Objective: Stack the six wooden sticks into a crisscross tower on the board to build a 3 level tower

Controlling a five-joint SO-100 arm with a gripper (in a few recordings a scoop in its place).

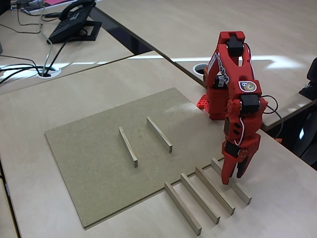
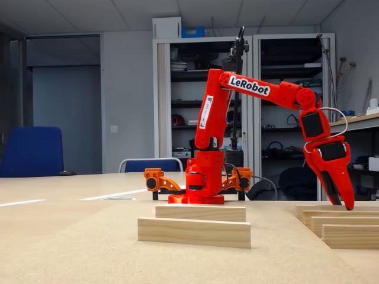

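Note:
Two of the wooden sticks (image 1: 128,146) (image 1: 159,134) lie parallel and apart on the tan board (image 1: 89,163); seen low from the side, one stick (image 2: 194,232) lies in front of the other (image 2: 200,213). Several more sticks (image 1: 199,198) lie side by side on the pale table off the board's right corner, and show as a row of sticks (image 2: 349,235) at the right. My red gripper (image 1: 234,179) (image 2: 346,205) points down at the rightmost stick (image 1: 240,192), its fingers slightly open and straddling it near the table. No tower stands.
The arm's red base (image 1: 213,106) sits behind the board's far right corner. A desk phone (image 1: 74,22) and cables lie at the back left, near a cable hole (image 1: 49,73). The table's edge runs close on the right. Shelving (image 2: 195,89) and a blue chair (image 2: 32,151) stand beyond.

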